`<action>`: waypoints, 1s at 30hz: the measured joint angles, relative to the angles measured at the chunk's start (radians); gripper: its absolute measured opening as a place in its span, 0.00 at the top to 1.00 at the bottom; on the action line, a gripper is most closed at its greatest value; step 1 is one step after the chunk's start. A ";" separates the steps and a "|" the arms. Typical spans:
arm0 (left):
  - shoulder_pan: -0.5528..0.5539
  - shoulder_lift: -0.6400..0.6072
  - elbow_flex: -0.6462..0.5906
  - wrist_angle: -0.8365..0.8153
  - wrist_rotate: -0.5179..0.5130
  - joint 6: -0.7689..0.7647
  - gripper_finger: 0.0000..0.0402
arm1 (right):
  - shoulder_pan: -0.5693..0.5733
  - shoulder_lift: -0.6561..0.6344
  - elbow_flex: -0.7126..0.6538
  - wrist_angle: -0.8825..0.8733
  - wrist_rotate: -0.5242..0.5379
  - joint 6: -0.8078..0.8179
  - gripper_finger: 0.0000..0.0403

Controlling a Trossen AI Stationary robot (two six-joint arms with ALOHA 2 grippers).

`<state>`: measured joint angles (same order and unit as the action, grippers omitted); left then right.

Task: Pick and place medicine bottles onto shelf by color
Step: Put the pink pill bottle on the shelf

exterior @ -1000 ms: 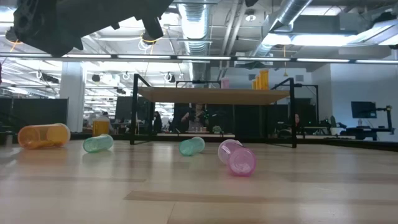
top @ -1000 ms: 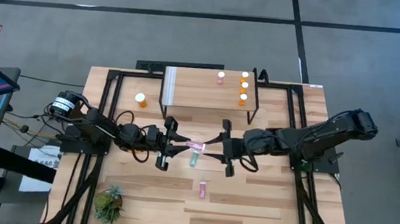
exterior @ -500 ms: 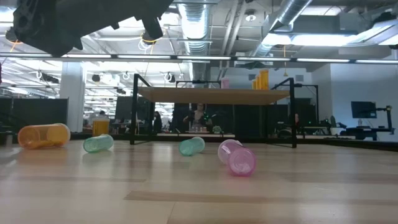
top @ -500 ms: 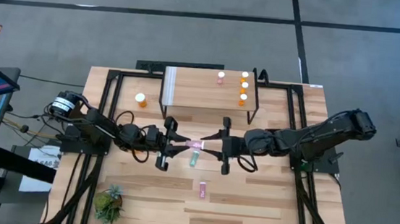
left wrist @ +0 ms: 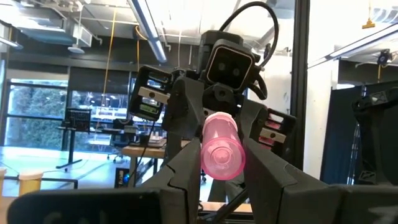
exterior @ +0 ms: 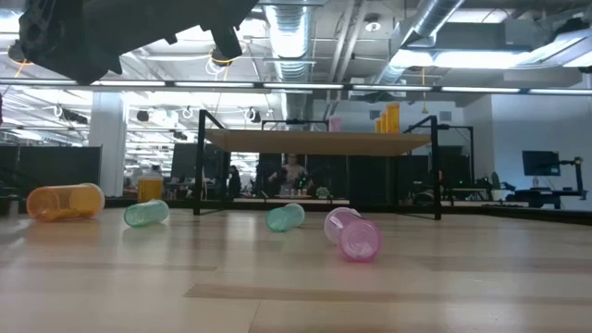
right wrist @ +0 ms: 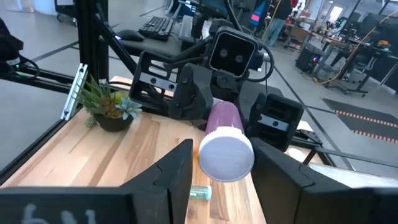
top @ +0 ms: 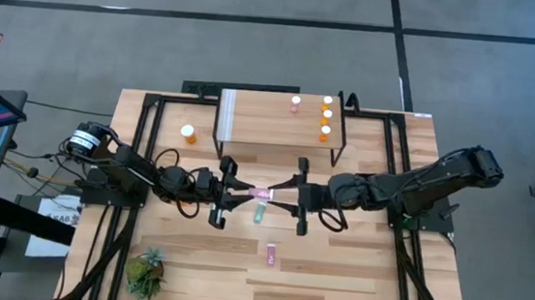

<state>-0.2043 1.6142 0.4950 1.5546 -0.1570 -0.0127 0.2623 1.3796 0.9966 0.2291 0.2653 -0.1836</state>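
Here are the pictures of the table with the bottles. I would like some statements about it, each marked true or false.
1. A pink bottle is held in the air between the left gripper and the right gripper. True.
2. The shelf is bare. False: three orange bottles and one pink one stand at one end.
3. Another pink bottle lies on the table. True.
4. The plant stands on the shelf. False: it stands on the table near a corner.
5. An orange bottle stands on the table beside the shelf. True.
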 joint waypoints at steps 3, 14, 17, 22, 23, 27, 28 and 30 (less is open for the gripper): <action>0.000 0.000 0.000 -0.001 -0.001 0.000 0.80 | 0.000 0.000 0.000 0.004 0.000 0.000 0.56; 0.000 0.000 0.000 -0.001 -0.001 0.000 0.80 | 0.000 -0.001 0.000 0.006 -0.001 0.000 0.68; 0.000 0.000 0.000 -0.001 -0.002 0.000 0.80 | 0.000 -0.001 0.000 0.005 -0.001 0.000 0.69; 0.000 0.000 0.000 -0.002 -0.008 0.001 0.77 | 0.000 -0.003 0.000 -0.001 -0.001 0.000 0.68; 0.000 0.000 0.000 -0.004 -0.009 0.003 0.75 | 0.000 -0.008 0.000 -0.009 -0.001 0.000 0.67; 0.000 0.001 0.000 -0.010 -0.032 0.003 0.63 | -0.003 -0.018 0.001 -0.016 -0.001 0.001 0.67; 0.000 0.001 0.000 -0.017 -0.043 0.004 0.59 | -0.003 -0.022 0.001 -0.025 0.001 0.000 0.67; 0.000 0.001 0.000 -0.031 -0.073 0.018 0.52 | -0.005 -0.026 0.001 -0.029 0.016 0.000 0.68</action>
<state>-0.2039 1.6150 0.4946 1.5236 -0.2300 0.0052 0.2570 1.3541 0.9974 0.2002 0.2808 -0.1833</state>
